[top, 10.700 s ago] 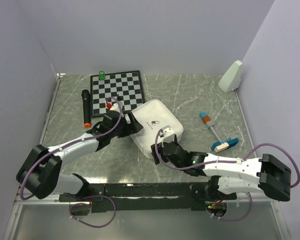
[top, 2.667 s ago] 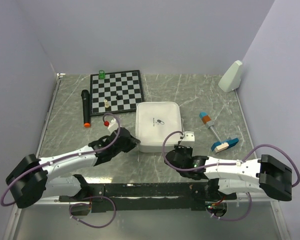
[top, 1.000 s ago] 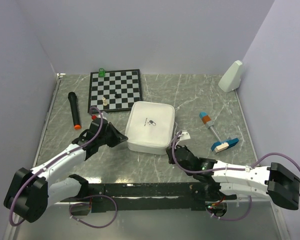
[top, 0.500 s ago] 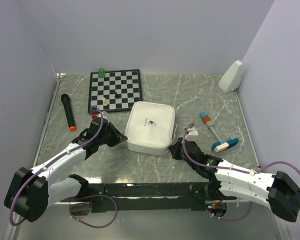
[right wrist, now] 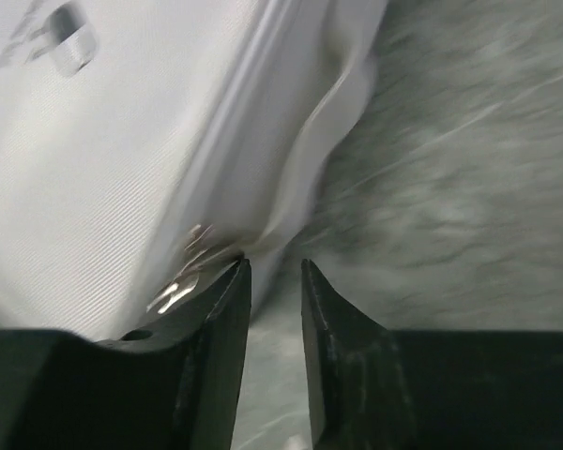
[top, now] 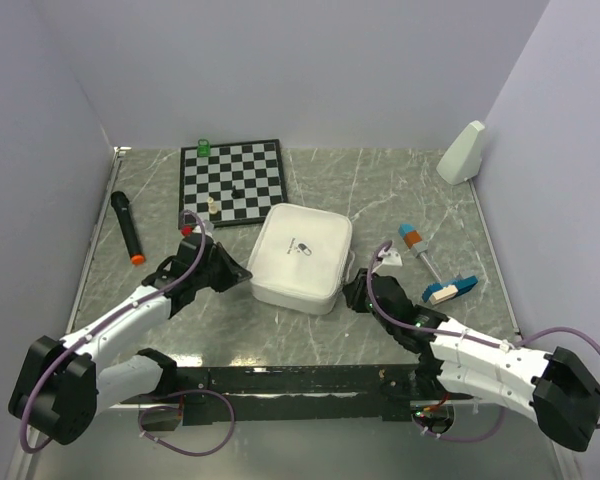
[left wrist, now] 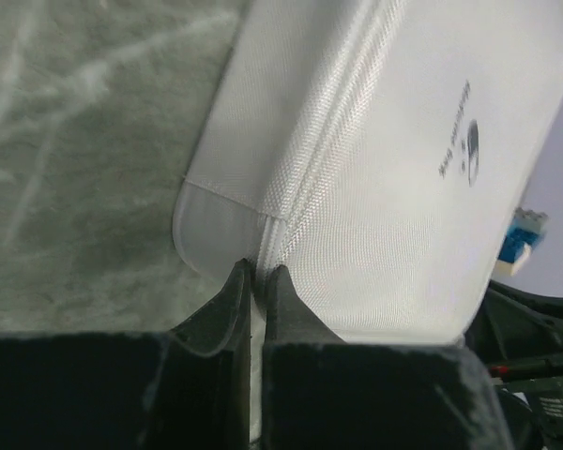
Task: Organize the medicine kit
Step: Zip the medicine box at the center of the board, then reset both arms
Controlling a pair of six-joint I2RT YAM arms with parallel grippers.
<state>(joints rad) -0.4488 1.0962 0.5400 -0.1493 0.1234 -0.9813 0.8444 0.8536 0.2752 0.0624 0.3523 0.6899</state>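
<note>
The medicine kit [top: 300, 258] is a white square soft case lying flat with its lid on top, mid-table. My left gripper [top: 242, 276] is at its near left corner. In the left wrist view the gripper [left wrist: 259, 274] is shut on the zip seam of the kit [left wrist: 394, 169]. My right gripper [top: 356, 291] sits at the kit's near right corner. In the right wrist view it [right wrist: 275, 267] stands open beside the kit [right wrist: 94, 141]. A metal zip pull [right wrist: 178, 286] lies just left of its left finger, outside the jaws.
A chessboard [top: 231, 183] with a few pieces lies behind the kit, a green piece [top: 204, 148] at its far corner. A black stick with an orange tip [top: 127, 228] lies at the left. An orange-blue tool [top: 416, 243], a blue block [top: 450, 290] and a white object [top: 462, 152] are at the right.
My right gripper has closed, begun to open again and moved right along the kit's near edge to its right corner. The black stick has shifted left. The left gripper has closed on the zip seam.
</note>
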